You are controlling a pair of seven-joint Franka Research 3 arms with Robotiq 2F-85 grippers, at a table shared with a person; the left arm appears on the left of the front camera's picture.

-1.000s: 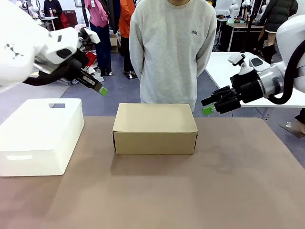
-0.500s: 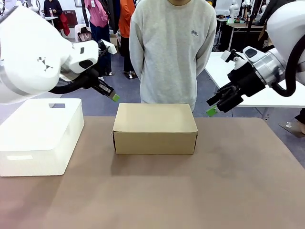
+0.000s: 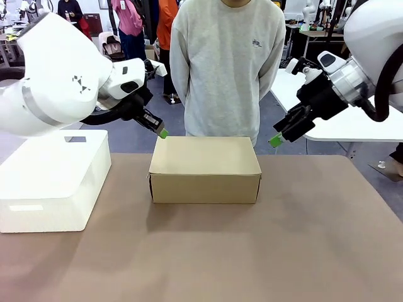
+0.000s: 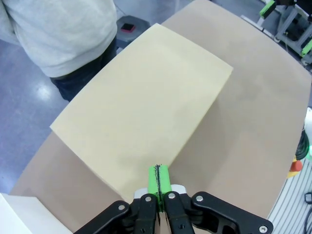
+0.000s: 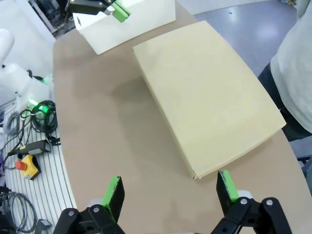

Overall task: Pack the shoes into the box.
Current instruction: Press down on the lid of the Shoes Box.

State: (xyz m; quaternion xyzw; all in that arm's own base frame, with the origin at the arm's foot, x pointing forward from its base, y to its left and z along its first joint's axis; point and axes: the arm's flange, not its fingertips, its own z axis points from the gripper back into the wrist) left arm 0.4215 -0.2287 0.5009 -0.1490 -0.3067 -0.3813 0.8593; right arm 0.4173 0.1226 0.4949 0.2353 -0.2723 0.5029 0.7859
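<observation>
Two grippers are held above the far half of the desk [image 3: 302, 251], one at each near corner of the box [image 3: 204, 168]. The box is seen shut, its flap lid lying flat, near the middle of the brown desk towards the far edge, just in front of a person [image 3: 227, 63] in a grey sweatshirt who stands at the far side. The shoes cannot be seen in any picture.

The left gripper [image 3: 162, 133] is hung just over the box's near left corner, angled downward. In the left wrist view its jaws are seen pressed together, the two green pads [image 4: 159, 180] touching with nothing between them, and the box lid [image 4: 146, 102] lies right below the tips.

The right gripper [image 3: 275, 141] is held beside the box's near right corner, slightly off the lid and above the desk. In the right wrist view its jaws are spread wide, with one green pad [image 5: 114, 194] at the left and the other at the right, and nothing is gripped. The box [image 5: 209, 102] is seen beyond them, and the left gripper [image 5: 119, 10] shows at the top of that picture.

A white container [image 3: 53, 179] is set on the desk to the left of the box, apart from it.
</observation>
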